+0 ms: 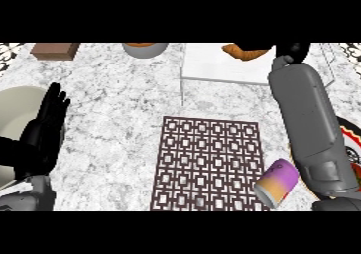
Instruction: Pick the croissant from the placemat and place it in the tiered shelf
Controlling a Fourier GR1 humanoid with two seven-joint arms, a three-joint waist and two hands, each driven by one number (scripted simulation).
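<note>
The right hand [292, 49] is over the white tiered shelf [212, 69], just beside the golden-brown croissant [242, 51] lying there; its grip can't be made out. The left hand [50, 116] rests open, fingers straight.

No readable text, label, brand, number or sign shows on anything here
</note>
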